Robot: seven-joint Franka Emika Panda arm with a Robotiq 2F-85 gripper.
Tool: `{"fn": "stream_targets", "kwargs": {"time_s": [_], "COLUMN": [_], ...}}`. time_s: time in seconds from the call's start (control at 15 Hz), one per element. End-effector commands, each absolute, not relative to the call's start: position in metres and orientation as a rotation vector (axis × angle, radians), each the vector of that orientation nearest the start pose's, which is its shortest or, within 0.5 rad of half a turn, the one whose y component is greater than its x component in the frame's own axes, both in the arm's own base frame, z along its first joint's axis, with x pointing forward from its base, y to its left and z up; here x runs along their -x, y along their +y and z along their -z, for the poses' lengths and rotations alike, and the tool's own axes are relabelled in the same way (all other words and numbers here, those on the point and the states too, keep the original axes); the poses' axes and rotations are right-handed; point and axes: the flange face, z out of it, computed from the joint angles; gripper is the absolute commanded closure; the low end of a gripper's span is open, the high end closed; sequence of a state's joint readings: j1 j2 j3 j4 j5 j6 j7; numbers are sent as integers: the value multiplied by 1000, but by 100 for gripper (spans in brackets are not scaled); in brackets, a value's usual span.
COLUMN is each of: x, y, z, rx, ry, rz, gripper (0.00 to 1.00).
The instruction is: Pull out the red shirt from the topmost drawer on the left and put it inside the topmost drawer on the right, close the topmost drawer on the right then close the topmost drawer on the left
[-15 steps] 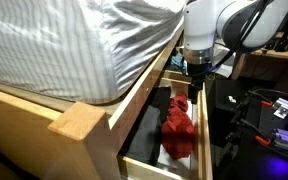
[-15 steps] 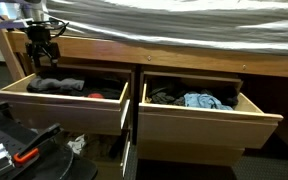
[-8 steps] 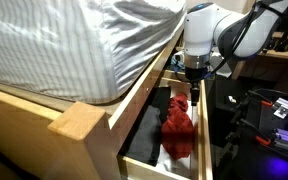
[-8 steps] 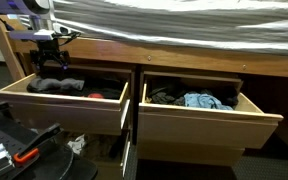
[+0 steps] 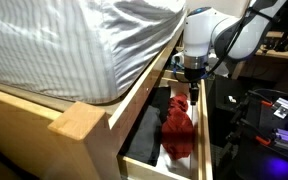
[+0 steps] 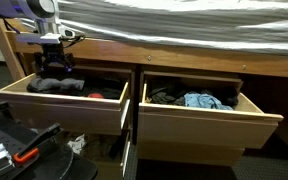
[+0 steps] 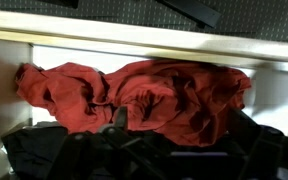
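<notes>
The black robot gripper [image 5: 192, 88], upper right of centre, is held wide and empty. The crumpled dark-red cloth shirt [image 5: 178, 130] is seen below it in a pale wooden drawer [image 5: 149, 164].

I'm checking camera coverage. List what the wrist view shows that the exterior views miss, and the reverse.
Only the wrist view: the red shirt close up, its folds spread across the picture. Only the exterior views: the striped mattress, the open tool above the left drawer, and the right drawer holding a blue cloth. Shared: the red shirt, lying loose, not gripped.
</notes>
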State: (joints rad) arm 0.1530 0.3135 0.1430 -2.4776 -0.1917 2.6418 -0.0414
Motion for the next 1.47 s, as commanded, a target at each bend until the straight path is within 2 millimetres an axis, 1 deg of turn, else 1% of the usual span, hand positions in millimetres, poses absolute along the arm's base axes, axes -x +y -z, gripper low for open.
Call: {"fn": "stream_targets", "kwargs": {"time_s": [0.0, 0.27, 0.33, 0.4, 0.47, 0.73, 0.8, 0.93, 1.07, 1.13, 1.2, 1.27, 1.4], "x": [-460, -481, -472, -476, -478, -480, -483, -494, -501, -488, -490, -491, -491], "y": [112, 62, 70, 60, 56, 63, 63, 63, 64, 68, 67, 65, 68], "z": [-139, -122, -131, -127, -123, -122, -117, -93, -76, -98, -91, -88, -91], "rx": [3161, 3261, 3224, 3245, 3254, 3257, 3255, 3198, 3159, 3196, 3189, 3192, 3193], "ry": [-556, -255, -346, -293, -269, -259, -266, -324, -352, -323, -324, -322, -328], "rz": [-50, 152, 84, 111, 118, 130, 109, 54, -7, 50, 39, 36, 44], "gripper": [0, 0, 0, 0, 0, 0, 0, 0, 0, 0, 0, 0, 0]}}
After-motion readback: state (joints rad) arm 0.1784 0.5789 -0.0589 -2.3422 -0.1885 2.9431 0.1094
